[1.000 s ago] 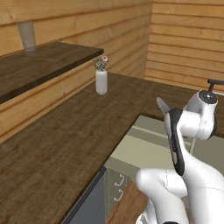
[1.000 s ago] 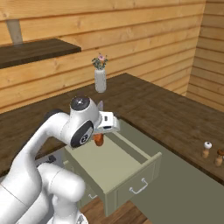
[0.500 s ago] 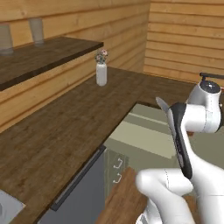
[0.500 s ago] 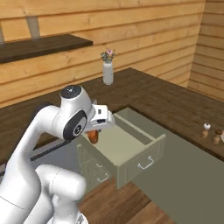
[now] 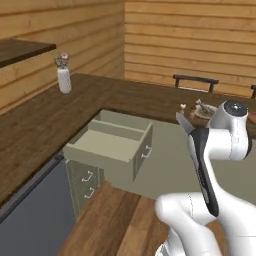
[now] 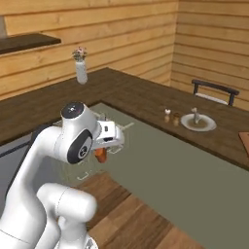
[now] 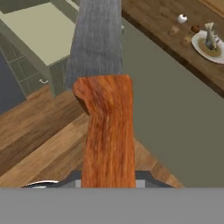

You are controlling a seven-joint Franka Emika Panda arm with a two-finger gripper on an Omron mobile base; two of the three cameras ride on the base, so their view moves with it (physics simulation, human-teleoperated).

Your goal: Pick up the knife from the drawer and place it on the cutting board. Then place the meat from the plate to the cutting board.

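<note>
We hold knife (image 7: 107, 127) clamped in gripper (image 6: 101, 153), now clear of open drawer (image 5: 112, 142); base has swung toward plate (image 6: 198, 122) with meat (image 7: 210, 35) on table; cutting board (image 6: 244, 141) next.

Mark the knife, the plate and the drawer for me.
knife (image 7: 107, 127): hand view, middle of the orange-red handle.
plate (image 6: 210, 125): right base view, near rim on the counter.
drawer (image 5: 107, 145): left base view, bare inside floor.
</note>
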